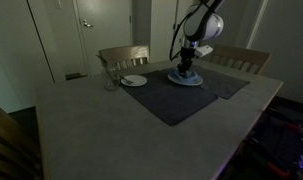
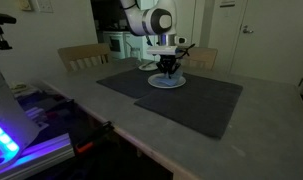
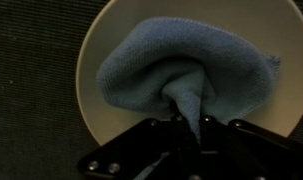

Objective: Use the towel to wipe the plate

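The light-blue towel lies bunched on the round white plate, which rests on a dark grey placemat. My gripper is shut on a pinched fold of the towel, pressing it down onto the plate. In both exterior views the gripper stands straight down over the plate, with the towel under it. Most of the plate's middle is hidden by the cloth.
A smaller white dish and a clear glass sit near the table's far side. Two dark placemats cover the table's middle. Wooden chairs stand behind the table. A lit device sits at the near edge.
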